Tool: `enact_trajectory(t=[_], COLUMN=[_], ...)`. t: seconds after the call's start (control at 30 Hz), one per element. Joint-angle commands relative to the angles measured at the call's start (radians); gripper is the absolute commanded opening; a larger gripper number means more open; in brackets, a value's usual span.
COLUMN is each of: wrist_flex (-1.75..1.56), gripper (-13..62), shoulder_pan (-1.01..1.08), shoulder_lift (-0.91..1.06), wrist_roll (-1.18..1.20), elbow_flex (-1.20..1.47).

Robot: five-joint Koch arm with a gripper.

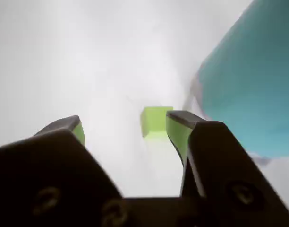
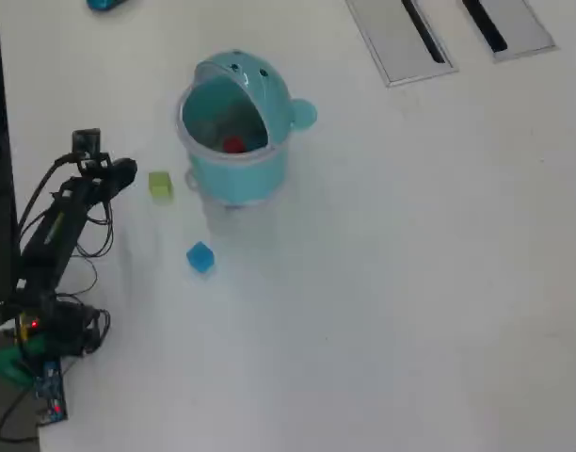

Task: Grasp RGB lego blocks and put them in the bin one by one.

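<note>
In the wrist view my gripper (image 1: 128, 124) is open, its two dark jaws spread wide with nothing between them. The yellow-green block (image 1: 155, 121) lies on the white table just beyond the tips, close to the right fingertip (image 1: 182, 119), which covers its edge. The teal whale-shaped bin (image 1: 248, 85) fills the right side. From overhead, the gripper (image 2: 126, 173) sits just left of the yellow-green block (image 2: 160, 185), which is left of the bin (image 2: 241, 179). A red block (image 2: 233, 144) lies inside the bin. The light blue block (image 2: 200, 257) rests on the table below the bin.
The arm's base and cables (image 2: 43, 330) sit at the table's left edge in the overhead view. Two grey slotted panels (image 2: 396, 42) lie at the top right. A small blue object (image 2: 104, 4) is at the top edge.
</note>
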Motion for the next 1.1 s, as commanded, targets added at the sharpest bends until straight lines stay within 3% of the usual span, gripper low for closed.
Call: enact_trajectory(t=[0.0,0.63,1.07], wrist_flex=[-0.06,-0.189,-0.199], gripper=[31.6,31.6,31.6], shoulder_pan=[0.0,0.15,0.138], shoulder_lift=[-0.021,-0.279,-0.411], wrist_roll=[0.002,-0.086,-0.084], elbow_flex=[-0.043,-0.12,-0.227])
